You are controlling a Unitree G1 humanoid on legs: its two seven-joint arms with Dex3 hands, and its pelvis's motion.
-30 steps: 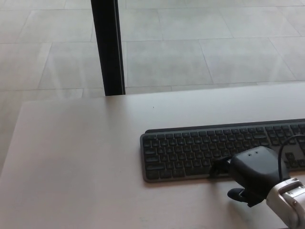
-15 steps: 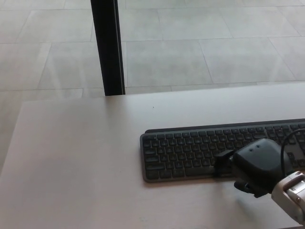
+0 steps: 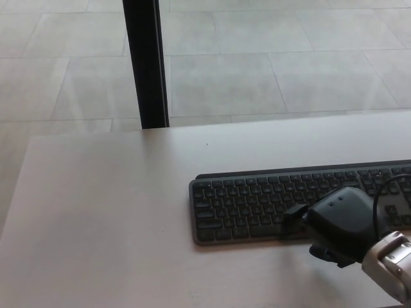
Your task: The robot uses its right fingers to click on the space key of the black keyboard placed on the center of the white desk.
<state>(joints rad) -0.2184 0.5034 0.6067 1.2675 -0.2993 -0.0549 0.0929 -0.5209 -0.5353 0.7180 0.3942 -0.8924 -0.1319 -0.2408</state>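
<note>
Beneath the robot's black right hand [image 3: 340, 224], its grip unclear, the flat black keyboard [image 3: 257, 205] stretches left-right across the desk.

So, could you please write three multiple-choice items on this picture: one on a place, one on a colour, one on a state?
1. Where does the keyboard lie on the desk?
A. left half
B. centre to right edge of the picture
C. far left corner

2. What colour is the post behind the desk?
A. black
B. white
C. red

3. Where is the right hand?
A. high above the desk
B. at the keyboard's near edge, a finger on the bottom row
C. off the desk

Answers:
1 B, it runs out of the picture at the right.
2 A, the post is dark against the pale floor.
3 B, the fingers reach the bottom row.
</note>
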